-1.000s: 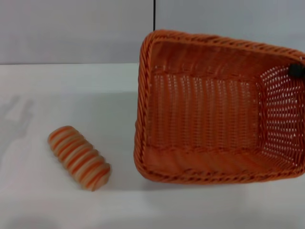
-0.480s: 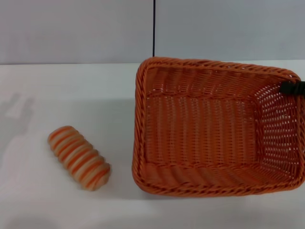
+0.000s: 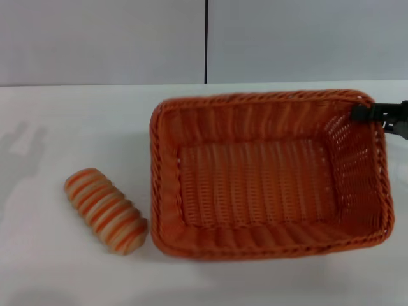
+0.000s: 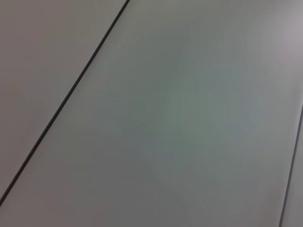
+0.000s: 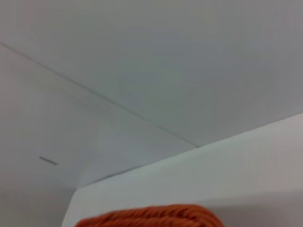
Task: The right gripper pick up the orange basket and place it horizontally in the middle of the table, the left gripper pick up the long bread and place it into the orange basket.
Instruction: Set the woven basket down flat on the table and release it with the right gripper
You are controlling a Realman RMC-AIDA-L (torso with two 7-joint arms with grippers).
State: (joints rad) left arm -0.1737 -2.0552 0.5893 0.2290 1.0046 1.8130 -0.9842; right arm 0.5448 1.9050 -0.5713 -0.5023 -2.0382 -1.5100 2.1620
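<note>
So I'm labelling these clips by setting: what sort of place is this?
Probably a robot test bench, not a home: a bare white table against a plain grey panelled wall, holding only an orange basket being released by the right gripper and a toy long bread.

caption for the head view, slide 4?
Right gripper at the orange basket rim's far corner; long bread beside it.

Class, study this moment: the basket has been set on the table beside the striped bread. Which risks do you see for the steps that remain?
1. The right gripper sits at the orange basket rim's far right corner; withdrawing carelessly may drag or twist the basket.
2. The long bread lies close to the basket's left wall, so a further leftward shift could knock it.
3. The left gripper is not in view, so its approach to the bread cannot be judged.
</note>
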